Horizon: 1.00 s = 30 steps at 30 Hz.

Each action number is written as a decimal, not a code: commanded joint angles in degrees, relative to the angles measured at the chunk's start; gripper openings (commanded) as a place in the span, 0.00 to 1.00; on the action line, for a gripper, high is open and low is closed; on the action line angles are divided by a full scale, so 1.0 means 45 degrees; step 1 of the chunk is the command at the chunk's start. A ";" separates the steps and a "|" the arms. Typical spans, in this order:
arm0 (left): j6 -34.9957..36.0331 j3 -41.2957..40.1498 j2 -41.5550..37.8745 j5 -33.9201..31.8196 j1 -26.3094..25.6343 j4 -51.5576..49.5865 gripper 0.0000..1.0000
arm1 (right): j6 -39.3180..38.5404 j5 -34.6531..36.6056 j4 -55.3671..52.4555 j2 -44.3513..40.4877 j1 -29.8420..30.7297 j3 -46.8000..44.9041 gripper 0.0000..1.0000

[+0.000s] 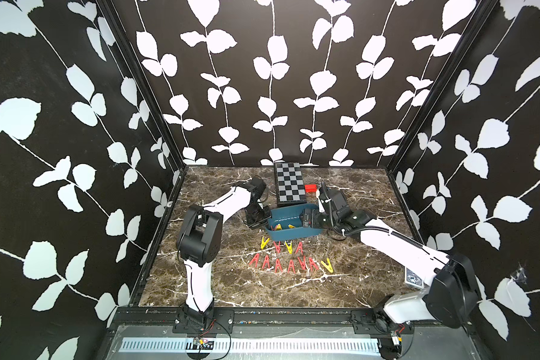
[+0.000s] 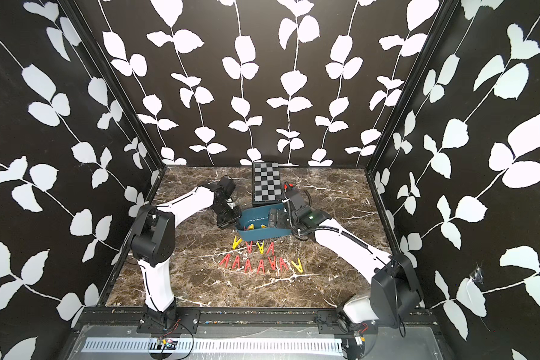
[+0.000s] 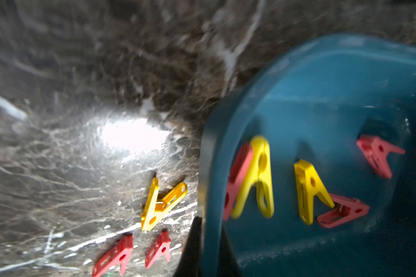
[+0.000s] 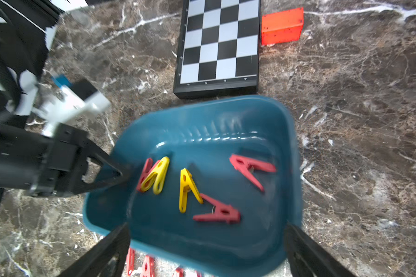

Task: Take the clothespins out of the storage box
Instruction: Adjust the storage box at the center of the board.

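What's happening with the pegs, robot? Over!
Left gripper shut on the box rim, right gripper open at the other end. Five pegs inside, eleven out on the table. Chessboard behind the box, not blocking.

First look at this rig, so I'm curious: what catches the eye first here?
Red and yellow clothespins lined up in two rows on the marble table, just in front of the teal storage box. Five more lie inside it, while the left gripper pinches its rim.
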 commanded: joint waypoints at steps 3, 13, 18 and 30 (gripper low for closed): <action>-0.1229 -0.0057 -0.0727 0.1203 0.0133 0.0365 0.00 | 0.0421 0.0113 -0.0125 -0.0296 -0.0048 -0.0510 0.99; -0.0465 0.0446 -0.0531 -0.0412 0.0107 0.0111 0.00 | 0.0309 0.0320 -0.0094 -0.0581 -0.0062 -0.0581 0.99; 0.0176 0.0985 -0.0355 -0.2098 -0.0128 0.0024 0.00 | 0.0286 0.0433 -0.0135 -0.0572 -0.0057 -0.0496 0.99; 0.1787 0.0825 0.0213 -0.4820 -0.1304 0.1542 0.00 | 0.0186 0.0392 -0.0294 -0.0323 -0.0061 -0.0209 0.99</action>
